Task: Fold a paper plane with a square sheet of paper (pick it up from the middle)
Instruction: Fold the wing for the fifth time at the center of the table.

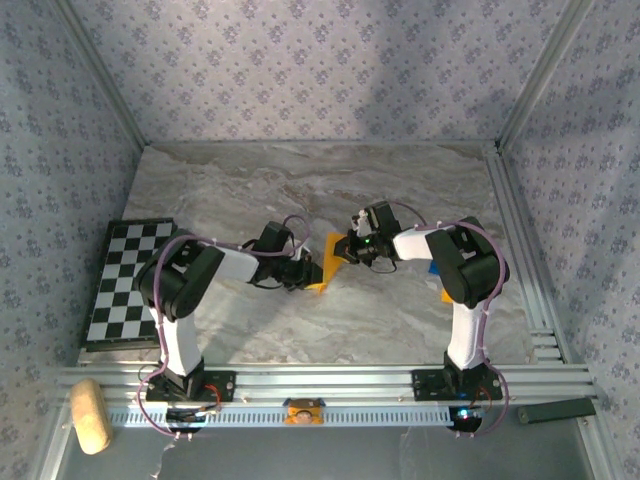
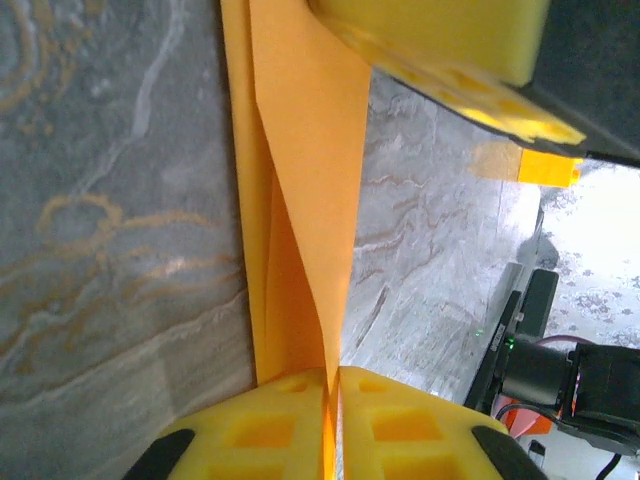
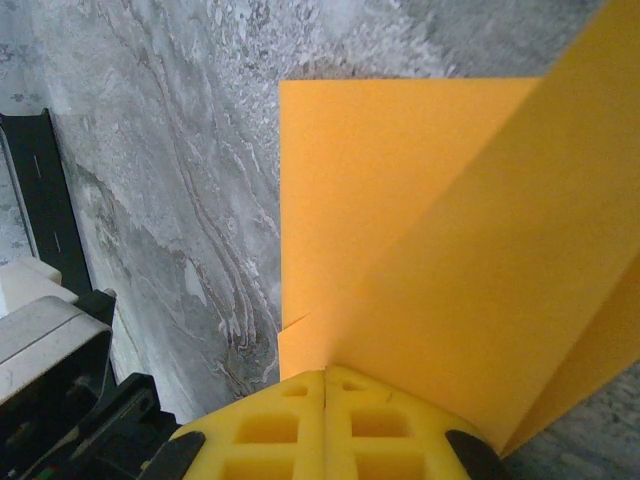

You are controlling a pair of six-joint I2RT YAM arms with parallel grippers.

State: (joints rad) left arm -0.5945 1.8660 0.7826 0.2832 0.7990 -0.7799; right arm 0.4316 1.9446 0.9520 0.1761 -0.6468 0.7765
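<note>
The square sheet of paper, orange-yellow and folded into a narrow layered strip, is held between both arms on the middle of the marble table. My left gripper is shut on its near lower end; in the left wrist view the paper rises out of the seam of my left gripper. My right gripper is shut on the other end. In the right wrist view the paper fans out from the closed seam of my right gripper. A yellow pad of the right gripper shows at the strip's far end.
A black-and-white chequered board lies at the table's left edge. A tan block sits below the front rail at left. A small blue thing lies by the right arm. Metal rails run along the right side.
</note>
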